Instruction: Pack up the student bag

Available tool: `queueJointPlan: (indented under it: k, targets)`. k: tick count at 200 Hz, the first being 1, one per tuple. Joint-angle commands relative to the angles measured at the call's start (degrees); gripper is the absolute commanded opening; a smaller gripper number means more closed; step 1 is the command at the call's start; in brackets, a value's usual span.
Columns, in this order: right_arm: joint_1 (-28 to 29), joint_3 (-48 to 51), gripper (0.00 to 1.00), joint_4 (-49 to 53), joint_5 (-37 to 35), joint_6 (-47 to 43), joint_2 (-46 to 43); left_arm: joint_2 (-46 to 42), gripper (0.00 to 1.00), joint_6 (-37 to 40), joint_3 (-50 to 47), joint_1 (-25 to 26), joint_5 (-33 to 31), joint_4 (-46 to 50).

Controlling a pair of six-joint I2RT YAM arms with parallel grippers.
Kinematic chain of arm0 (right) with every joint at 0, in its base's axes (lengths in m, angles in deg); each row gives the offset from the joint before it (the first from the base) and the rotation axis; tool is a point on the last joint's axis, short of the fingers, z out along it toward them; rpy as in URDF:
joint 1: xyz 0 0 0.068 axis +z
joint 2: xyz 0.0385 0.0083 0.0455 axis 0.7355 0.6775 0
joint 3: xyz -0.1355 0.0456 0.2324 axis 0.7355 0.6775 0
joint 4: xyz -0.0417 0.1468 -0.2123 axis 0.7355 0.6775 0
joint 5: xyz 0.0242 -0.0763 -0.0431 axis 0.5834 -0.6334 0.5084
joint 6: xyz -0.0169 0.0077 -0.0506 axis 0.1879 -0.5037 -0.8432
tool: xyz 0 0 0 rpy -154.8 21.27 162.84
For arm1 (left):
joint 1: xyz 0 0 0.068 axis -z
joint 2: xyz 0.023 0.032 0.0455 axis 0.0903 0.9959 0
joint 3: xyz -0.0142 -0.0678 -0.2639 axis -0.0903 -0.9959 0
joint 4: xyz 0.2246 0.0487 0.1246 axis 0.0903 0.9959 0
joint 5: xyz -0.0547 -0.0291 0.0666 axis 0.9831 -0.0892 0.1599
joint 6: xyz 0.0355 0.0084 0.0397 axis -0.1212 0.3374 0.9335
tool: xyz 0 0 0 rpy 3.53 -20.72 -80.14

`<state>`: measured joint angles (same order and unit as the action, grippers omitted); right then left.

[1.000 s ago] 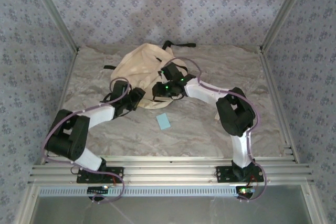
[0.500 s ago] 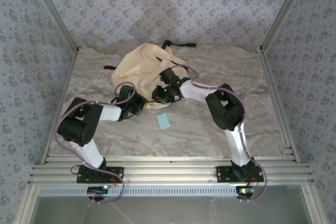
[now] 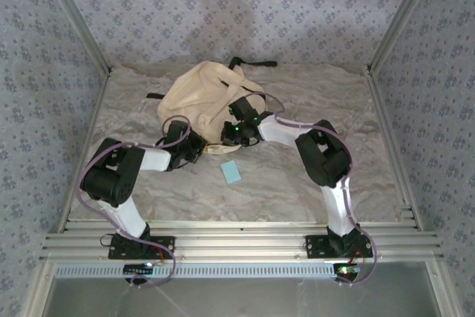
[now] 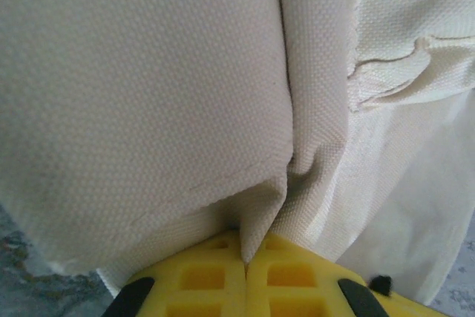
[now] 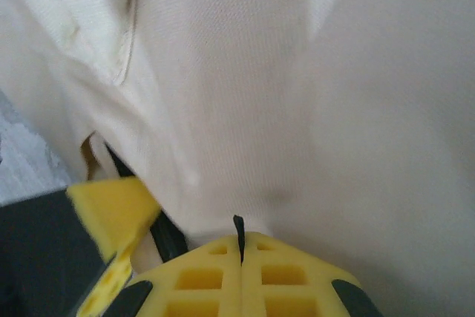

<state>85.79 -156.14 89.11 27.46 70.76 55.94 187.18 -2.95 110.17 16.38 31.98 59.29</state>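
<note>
**Figure: Both arms closed on the near edge of the bag**

Seen from above, the left arm was folded back sharply at its elbow. Its forearm then ran forward and to the right, low over the crumpled grey-white table covering (image 3: pixel 312 183). The right arm rose from its base to a raised elbow and reached forward and left. The two wrists converged, near each other but apart.

The soft cream-beige fabric student bag (image 3: pixel 197 90) lay slumped at the far middle-left of the table. A black strap (image 3: pixel 252 62) trailed from its far side. Both claws met its near edge. The left gripper (image 3: pixel 194 146) was at the near-left hem and the right gripper (image 3: pixel 228 134) just to the right of it. A small pale blue card (image 3: pixel 231 172) lay flat on the covering nearer the bases, apart from the bag and both claws.

In the left wrist view, the left gripper (image 4: pixel 245 254) was clenched. Its yellow fingers (image 4: pixel 204 276) were pressed together on a pinched fold of the student bag (image 4: pixel 148 94), and the weave puckered into the seam between them.

In the right wrist view, the right gripper (image 5: pixel 239 239) was likewise clenched against the student bag (image 5: pixel 297 72). A thin black sliver was caught between its yellow fingers (image 5: pixel 286 276), and the cloth dimpled just above the tips.
</note>
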Motion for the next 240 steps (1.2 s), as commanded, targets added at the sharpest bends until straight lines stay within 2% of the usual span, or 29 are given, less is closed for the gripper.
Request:
queueJointPlan:
  k: [1,56,88,120,128,138,148,156,171,178,186,197,221,225,240]
  targets:
    - [-1.89,3.59,0.0,2.76,-9.72,-5.5,-8.85,-2.78,0.0,2.99,1.06,-2.68,-1.82,5.42]
    - [-7.59,15.88,0.0,-0.01,-13.44,-4.54,-18.06,-6.18,0.0,5.04,2.05,-4.25,-3.61,8.95]
    - [-7.59,15.86,0.0,-0.04,-12.95,-5.51,-18.96,-6.1,0.0,6.1,2.66,-4.46,-3.35,9.27]
    - [-7.73,11.23,0.0,2.76,-9.92,-10.28,-16.23,-6.4,0.0,12.65,4.47,-6.61,-1.53,14.57]
    - [-7.79,9.18,0.14,5.09,-11.24,-11.28,-15.03,-7.07,0.0,15.2,4.76,-7.48,-1.32,16.97]
    - [-8.19,7.7,0.41,6.34,-12.13,-12.0,-13.28,-7.85,0.04,19.24,5.35,-8.39,-1.26,20.23]
    - [-9.02,6.38,0.56,6.67,-12.23,-11.79,-11.27,-8.73,0.09,22.75,6.11,-9.02,-1.73,24.88]
    - [-10.07,5.54,0.64,5.54,-11.84,-11.39,-9.61,-9.5,0.21,24.51,6.12,-9.29,-1.88,27.13]
    - [-12.16,3.21,0.72,4.12,-9.73,-10.35,-6.26,-11.03,0.55,25.4,5.38,-9.52,-1.62,29.3]
    - [-13.04,2.36,0.74,2.99,-8.75,-9.85,-4.94,-11.69,0.62,25.24,5.16,-9.53,-1.15,30.09]
    - [-14.16,1.58,0.75,1.67,-7.74,-9.13,-3.67,-12.34,0.66,25.18,4.81,-9.52,-0.52,30.38]
    - [-15.15,0.35,0.73,-0.27,-5.1,-8.29,-1.94,-13.29,0.67,25.02,4.44,-9.52,-0.39,30.75]
    - [-15.56,-3.14,0.54,-1.42,1.19,-6.96,1.79,-14.15,0.67,24.75,4.76,-9.52,-1.22,30.62]
    - [-15.43,-3.41,0.49,-1.83,1.94,-6.8,2.19,-14.04,0.67,24.67,4.94,-9.53,-1.23,30.56]
    - [-15.32,-3.81,0.12,-2.43,4.18,-6.58,2.81,-12.99,0.68,24.74,6.21,-9.56,-1.95,30.4]
